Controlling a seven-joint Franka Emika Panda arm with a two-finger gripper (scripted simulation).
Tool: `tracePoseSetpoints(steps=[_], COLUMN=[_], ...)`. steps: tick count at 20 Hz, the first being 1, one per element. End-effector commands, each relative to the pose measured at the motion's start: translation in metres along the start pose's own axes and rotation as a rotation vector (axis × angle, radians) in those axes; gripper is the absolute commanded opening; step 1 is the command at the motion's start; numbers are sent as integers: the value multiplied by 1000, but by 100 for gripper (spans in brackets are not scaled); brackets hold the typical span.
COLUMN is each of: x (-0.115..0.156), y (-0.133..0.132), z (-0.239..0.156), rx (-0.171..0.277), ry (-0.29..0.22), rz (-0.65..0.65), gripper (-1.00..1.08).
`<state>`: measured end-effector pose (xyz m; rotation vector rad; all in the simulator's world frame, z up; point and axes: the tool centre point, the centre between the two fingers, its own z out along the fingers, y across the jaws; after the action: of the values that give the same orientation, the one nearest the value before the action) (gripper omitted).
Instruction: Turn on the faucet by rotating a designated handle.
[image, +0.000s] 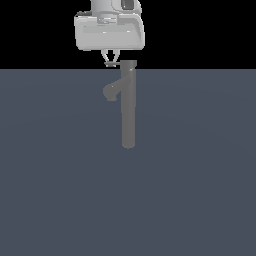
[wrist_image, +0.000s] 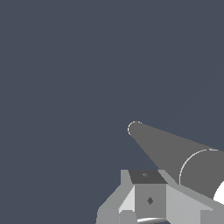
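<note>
1. Exterior view, starting from its left: the curved spout branches off the faucet toward the exterior view's left, partway down the column, with its mouth turned down.
2. Just above that, my gripper hangs under my pale hand body, fingertips drawn close together, right at the handle, a thin rod jutting from the column's cap toward the exterior view's left. My fingertips look to be at the rod, but I cannot tell whether they grip it or only touch it.
3. The faucet column stands upright on the grey floor, its long axis vertical, its cap level with the floor's far edge against black.
4. Wrist view gives what the outside camera does not: I look down the column lengthwise, its base a small rounded end far off, its cap rim large and close.
5. A finger sits just beside the cap; the rest of my claw is cut off by the frame edge, and the handle and spout are not made out here.
6. My arm above the hand is cropped in the exterior view.
</note>
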<state>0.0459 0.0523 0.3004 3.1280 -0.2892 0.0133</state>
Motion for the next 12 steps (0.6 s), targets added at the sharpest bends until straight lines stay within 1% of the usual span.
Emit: tracePoseSetpoints(steps=[1, 2, 12], x=[-10, -2, -31], y=[-5, 0, 10], z=[0, 0, 0], rx=[-1, 0, 0], ry=[-8, 1, -4], rz=[-7, 1, -3], gripper=[-100, -100, -100])
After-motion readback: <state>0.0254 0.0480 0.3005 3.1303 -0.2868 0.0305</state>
